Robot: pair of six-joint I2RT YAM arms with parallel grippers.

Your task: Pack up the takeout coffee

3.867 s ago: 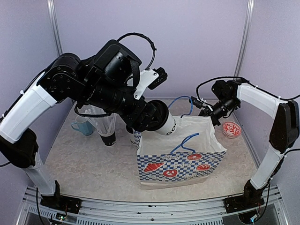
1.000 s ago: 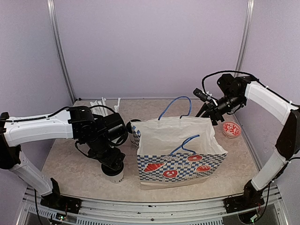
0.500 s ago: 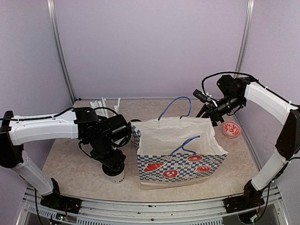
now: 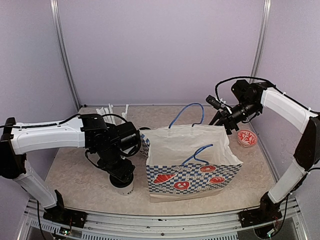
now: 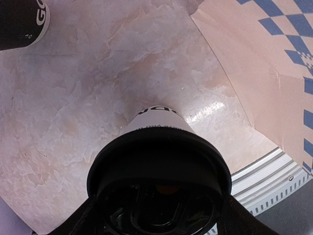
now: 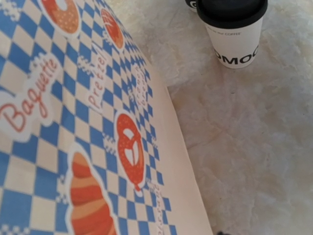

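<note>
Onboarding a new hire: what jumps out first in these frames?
The blue-checked paper bag standing open at centre, its far right rim met by the right gripper. Just left of it, the left gripper is low over a white cup with a black lid, near the front edge of the table.

The left arm (image 4: 45,136) stretches low from the left edge toward centre frame, its left gripper (image 4: 121,175) pointing straight down (jaw spacing unclear). The right arm (image 4: 287,107) arches at upper right, with the right gripper (image 4: 225,124) angled down-left.
</note>
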